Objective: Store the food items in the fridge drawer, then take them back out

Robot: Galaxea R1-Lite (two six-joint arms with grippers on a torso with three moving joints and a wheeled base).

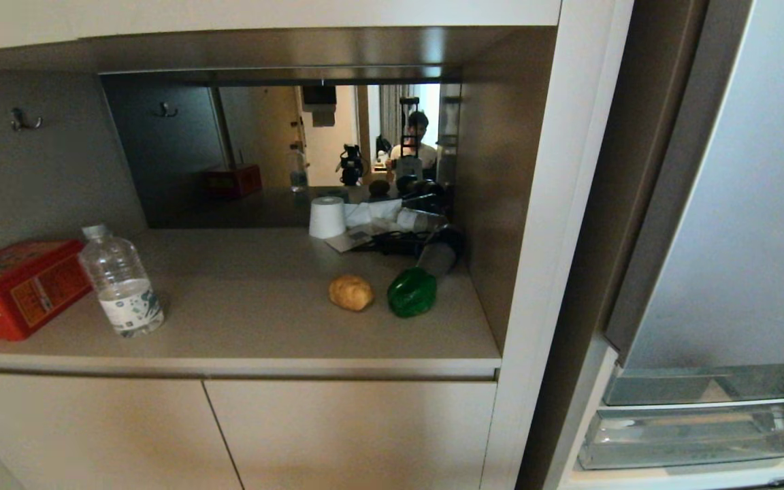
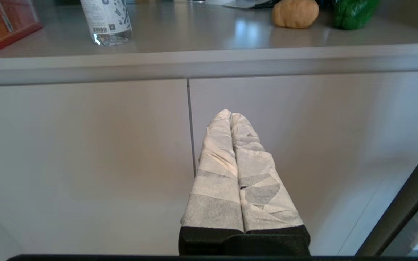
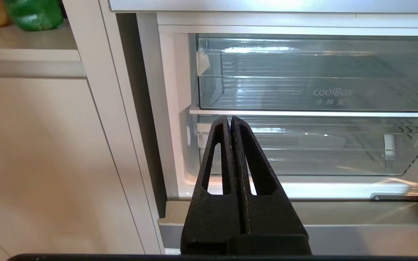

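right gripper (image 3: pixel 230 121) closed, empty; left gripper (image 2: pixel 230 115) closed, empty

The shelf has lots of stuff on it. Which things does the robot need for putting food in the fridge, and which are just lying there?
For the job:
potato
green pepper
clear fridge drawer

Just lying about:
water bottle
red tin
paper roll
hair dryer

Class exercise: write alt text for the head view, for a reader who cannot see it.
A tan potato and a green bell pepper lie side by side on a beige counter; a clear fridge drawer shows at lower right.
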